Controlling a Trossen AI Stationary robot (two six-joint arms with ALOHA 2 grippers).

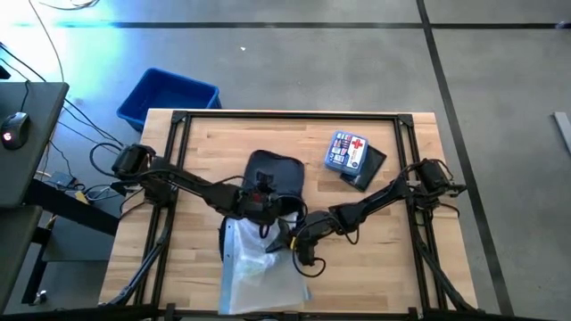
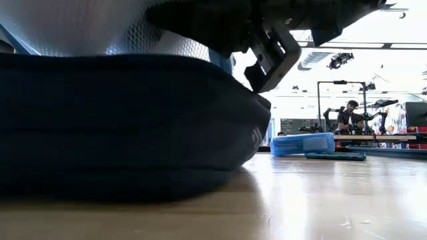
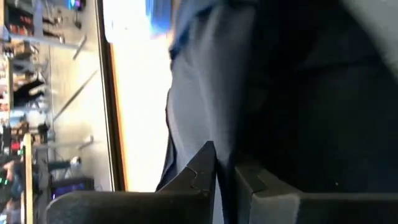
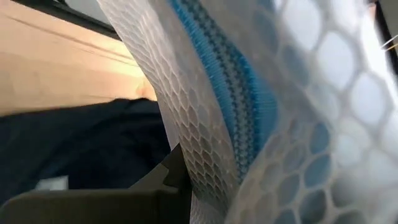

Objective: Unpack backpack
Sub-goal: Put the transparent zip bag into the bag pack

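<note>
The rounded dark navy soft fabric backpack (image 1: 272,178) lies on the pale wooden bench (image 1: 393,259), mid-bench, and the unpacking looks partly done. A clear honeycomb-patterned plastic pouch with a blue zip and blue edging already lies mostly outside the bag, spread toward the near edge. A small blue first-aid kit with a red cross (image 1: 348,152) sits on a dark flat pad, well apart from both jaws; whether it came from the bag cannot be told.

The left gripper (image 1: 259,203) sits at the backpack's mouth with its jaws closed on dark fabric there. The right gripper (image 1: 293,234) is just beside it, its jaws pinched on the honeycomb pouch, which runs up between them.

The backpack looks slumped and low, with a dark opening under the left jaws; what remains inside is hidden.
</note>
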